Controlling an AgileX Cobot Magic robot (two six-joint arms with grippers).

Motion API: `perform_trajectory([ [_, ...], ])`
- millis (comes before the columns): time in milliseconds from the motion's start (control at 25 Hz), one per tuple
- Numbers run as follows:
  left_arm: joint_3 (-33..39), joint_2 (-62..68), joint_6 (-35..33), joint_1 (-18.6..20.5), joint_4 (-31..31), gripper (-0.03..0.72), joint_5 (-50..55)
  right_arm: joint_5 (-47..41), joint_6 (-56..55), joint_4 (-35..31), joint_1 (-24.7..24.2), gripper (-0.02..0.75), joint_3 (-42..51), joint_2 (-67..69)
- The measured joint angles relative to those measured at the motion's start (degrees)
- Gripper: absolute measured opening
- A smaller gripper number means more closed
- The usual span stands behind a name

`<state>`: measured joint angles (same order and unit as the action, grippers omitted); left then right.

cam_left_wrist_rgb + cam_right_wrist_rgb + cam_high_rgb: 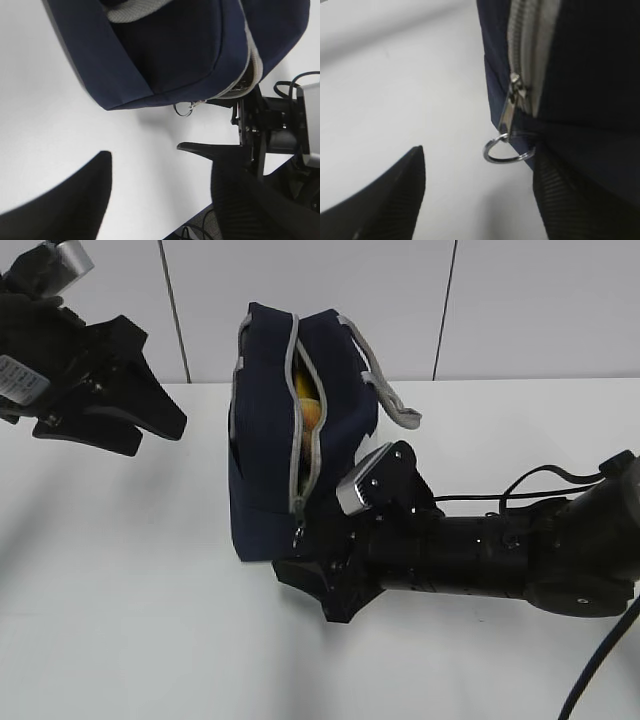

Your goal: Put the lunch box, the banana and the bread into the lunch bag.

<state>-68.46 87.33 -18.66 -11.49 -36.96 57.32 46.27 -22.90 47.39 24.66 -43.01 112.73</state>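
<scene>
My right gripper [475, 195] lies low on the table [130, 620] at the foot of the lunch bag [265, 455], jaws apart, holding nothing. The ring pull [506, 152] hangs just between my fingers, one finger brushing the bag's fabric. My left gripper [150, 425] hovers well off to the left, also spread and empty.

The bag stands upright near the middle of the table, its long axis vertical, handles at the top. The zipper [297, 400] runs down the side facing me and gapes in the middle, something yellow showing inside; I can't tell which item.

To do this well, I judge I should centre the ring between my pads, close only on metal, not cloth, then draw along the zipper's line while my left steadies the bag against tipping.
</scene>
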Motion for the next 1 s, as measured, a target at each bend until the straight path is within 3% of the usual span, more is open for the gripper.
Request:
perform_trajectory([
  [1000,0.0,0.0,0.0,0.0,-0.1,0.434,0.1,3.4,1.1,-1.8,0.0,0.497,-1.7,2.3],
])
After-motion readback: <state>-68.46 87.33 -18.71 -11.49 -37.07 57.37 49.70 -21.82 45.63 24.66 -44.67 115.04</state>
